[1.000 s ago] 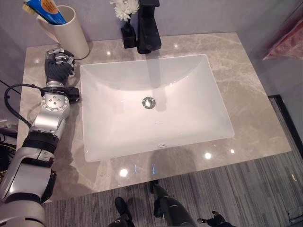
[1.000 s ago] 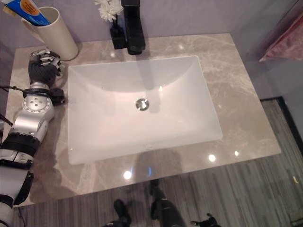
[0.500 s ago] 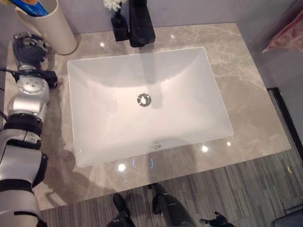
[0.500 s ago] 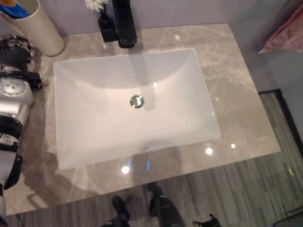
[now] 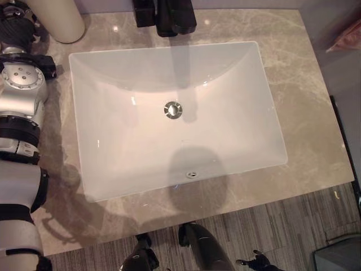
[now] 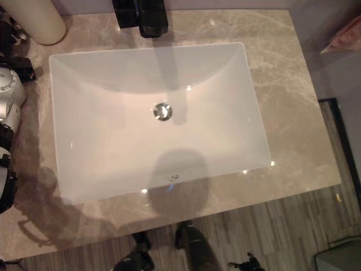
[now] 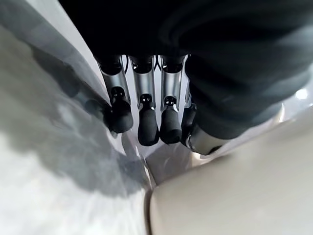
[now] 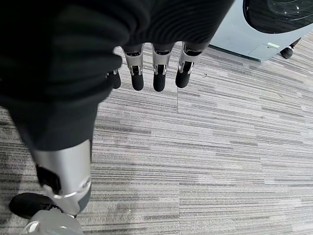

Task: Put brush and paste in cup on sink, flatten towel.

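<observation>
Left hand (image 7: 146,115), fingers relaxed and empty, hangs beside the cup (image 5: 56,20); a careless swing could, seemingly, topple it off the counter (image 5: 304,84).

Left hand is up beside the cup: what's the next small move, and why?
Probably draw the left hand back from the cup: its fingers are curled and hold nothing. A pink towel shows at the right edge, so that likely comes next.

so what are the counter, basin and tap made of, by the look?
Counter: polished grey-beige stone or a stone-look slab, veined and showing glossy light spots. Basin: glossy white, probably ceramic, smooth with soft reflections. Tap: black, likely coated metal; finish is hard to judge.
</observation>
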You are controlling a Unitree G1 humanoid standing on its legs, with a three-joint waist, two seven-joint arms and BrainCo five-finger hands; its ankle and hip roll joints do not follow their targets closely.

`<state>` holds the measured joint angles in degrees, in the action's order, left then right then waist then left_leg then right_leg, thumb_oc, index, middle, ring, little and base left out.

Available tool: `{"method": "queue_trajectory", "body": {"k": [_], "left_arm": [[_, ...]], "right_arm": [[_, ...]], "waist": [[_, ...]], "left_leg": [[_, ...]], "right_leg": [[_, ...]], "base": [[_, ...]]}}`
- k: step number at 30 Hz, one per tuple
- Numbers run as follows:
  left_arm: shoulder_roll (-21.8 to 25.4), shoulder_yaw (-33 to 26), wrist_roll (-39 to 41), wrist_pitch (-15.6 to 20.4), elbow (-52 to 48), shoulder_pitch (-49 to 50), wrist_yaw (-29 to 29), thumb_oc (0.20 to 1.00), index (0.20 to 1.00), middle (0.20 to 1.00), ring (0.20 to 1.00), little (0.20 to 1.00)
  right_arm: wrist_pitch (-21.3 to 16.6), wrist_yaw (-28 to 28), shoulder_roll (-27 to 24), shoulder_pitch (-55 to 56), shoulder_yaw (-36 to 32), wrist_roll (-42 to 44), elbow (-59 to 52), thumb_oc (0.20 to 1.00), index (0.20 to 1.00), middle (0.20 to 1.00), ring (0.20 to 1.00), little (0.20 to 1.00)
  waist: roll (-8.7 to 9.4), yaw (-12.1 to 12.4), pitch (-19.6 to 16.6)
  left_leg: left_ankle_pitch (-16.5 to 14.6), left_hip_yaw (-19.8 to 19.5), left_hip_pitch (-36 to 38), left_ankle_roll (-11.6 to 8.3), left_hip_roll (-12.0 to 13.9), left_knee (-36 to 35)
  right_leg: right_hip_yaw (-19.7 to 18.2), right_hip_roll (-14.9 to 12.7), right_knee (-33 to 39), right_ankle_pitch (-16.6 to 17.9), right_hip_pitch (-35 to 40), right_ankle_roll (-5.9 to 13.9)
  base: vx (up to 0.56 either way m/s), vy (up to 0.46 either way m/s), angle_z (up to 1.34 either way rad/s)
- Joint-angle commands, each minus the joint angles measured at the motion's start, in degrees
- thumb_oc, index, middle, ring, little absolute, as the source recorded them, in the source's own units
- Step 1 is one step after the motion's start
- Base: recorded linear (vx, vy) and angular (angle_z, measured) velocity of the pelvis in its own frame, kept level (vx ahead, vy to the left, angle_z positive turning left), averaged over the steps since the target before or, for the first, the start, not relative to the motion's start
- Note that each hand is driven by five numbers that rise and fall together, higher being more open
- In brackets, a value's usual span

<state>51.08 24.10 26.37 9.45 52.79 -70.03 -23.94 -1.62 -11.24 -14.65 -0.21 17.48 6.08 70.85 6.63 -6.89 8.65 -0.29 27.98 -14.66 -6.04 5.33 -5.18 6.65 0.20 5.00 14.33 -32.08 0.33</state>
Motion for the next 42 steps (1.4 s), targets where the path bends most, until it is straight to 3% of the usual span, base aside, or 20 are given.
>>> {"method": "queue_trajectory", "body": {"k": [1, 10, 23, 34, 38, 39, 42], "left_arm": [[-2.7, 2.4, -2.9, 1.2, -1.9, 0.2, 1.1, 0.200, 0.200, 0.200, 0.200, 0.200], [-7.0, 4.1, -3.9, 1.0, -1.8, -1.2, 1.3, 0.200, 0.200, 0.200, 0.200, 0.200], [-8.5, 2.4, -5.9, -1.1, 4.6, -2.2, -1.5, 0.200, 0.200, 0.200, 0.200, 0.200], [-9.1, -1.6, -7.2, -2.1, 6.0, 0.0, -4.2, 0.200, 0.200, 0.200, 0.200, 0.200], [-9.4, -3.7, -9.0, -1.9, -0.5, 3.5, -6.2, 0.200, 0.200, 0.200, 0.200, 0.200], [-8.3, -5.5, -11.1, -1.7, -4.2, 7.0, -7.2, 0.200, 0.200, 0.200, 0.200, 0.200], [-6.2, -11.0, -11.6, 0.1, -13.6, 16.5, -6.9, 0.200, 0.200, 0.200, 0.200, 0.200]], "right_arm": [[-0.8, -1.1, -2.2, 1.1, -0.5, 1.7, 1.0, 1.000, 1.000, 1.000, 1.000, 1.000], [-1.4, -1.4, -2.2, 1.6, -0.2, 2.3, -0.4, 1.000, 1.000, 1.000, 1.000, 1.000], [-1.0, -2.1, -2.4, 2.1, -0.4, 2.2, 1.3, 1.000, 1.000, 1.000, 1.000, 1.000], [-1.2, -2.2, -2.4, 2.7, -0.3, 1.6, 1.1, 1.000, 1.000, 1.000, 1.000, 1.000], [-1.0, -2.1, -2.0, 2.6, -0.6, 1.3, 0.9, 1.000, 1.000, 1.000, 1.000, 1.000], [-1.0, -1.8, -1.7, 2.4, -0.9, 1.0, 0.5, 1.000, 1.000, 1.000, 1.000, 1.000], [-0.7, -0.9, -1.5, 2.4, -1.2, 0.1, 0.6, 1.000, 1.000, 1.000, 1.000, 1.000]], "waist": [[-2.52, -0.8, 0.6], [-3.00, -1.5, -0.5], [-2.75, -1.7, -1.1], [-1.99, -0.7, -2.2], [-2.02, 0.2, -2.2], [-1.32, 0.7, -2.3], [-1.47, 1.8, -2.5]], "left_leg": [[3.9, -8.0, -1.7, -2.17, 4.7, 0.2], [3.8, -8.2, -1.7, -2.16, 4.8, 0.2], [4.2, -8.0, -1.7, -2.20, 5.2, 0.2], [4.0, -9.3, -0.1, -2.11, 5.0, 0.2], [3.6, -10.0, 1.2, -1.88, 4.6, 0.2], [4.9, -9.7, 1.7, -1.24, 3.8, 0.2], [4.0, -10.0, 4.2, -0.76, 3.1, 0.2]], "right_leg": [[-1.3, -2.4, 0.0, -3.4, 6.4, 7.83], [-2.0, -2.0, 0.0, -3.6, 6.3, 7.57], [-2.9, -1.1, 0.0, -3.6, 6.0, 7.19], [-1.4, -1.6, 0.0, -4.1, 8.3, 7.25], [-0.4, -2.2, 0.0, -4.4, 9.9, 7.38], [0.3, -3.1, 0.0, -3.3, 10.8, 6.86], [0.8, -3.8, 0.0, -3.8, 13.5, 7.07]], "base": [[0.01, -0.007, 0.16], [0.00, -0.003, 0.02], [-0.01, -0.024, -0.01], [0.00, -0.017, 0.00], [-0.03, -0.001, 0.07], [-0.08, 0.008, 0.24], [-0.02, 0.078, 0.25]]}}
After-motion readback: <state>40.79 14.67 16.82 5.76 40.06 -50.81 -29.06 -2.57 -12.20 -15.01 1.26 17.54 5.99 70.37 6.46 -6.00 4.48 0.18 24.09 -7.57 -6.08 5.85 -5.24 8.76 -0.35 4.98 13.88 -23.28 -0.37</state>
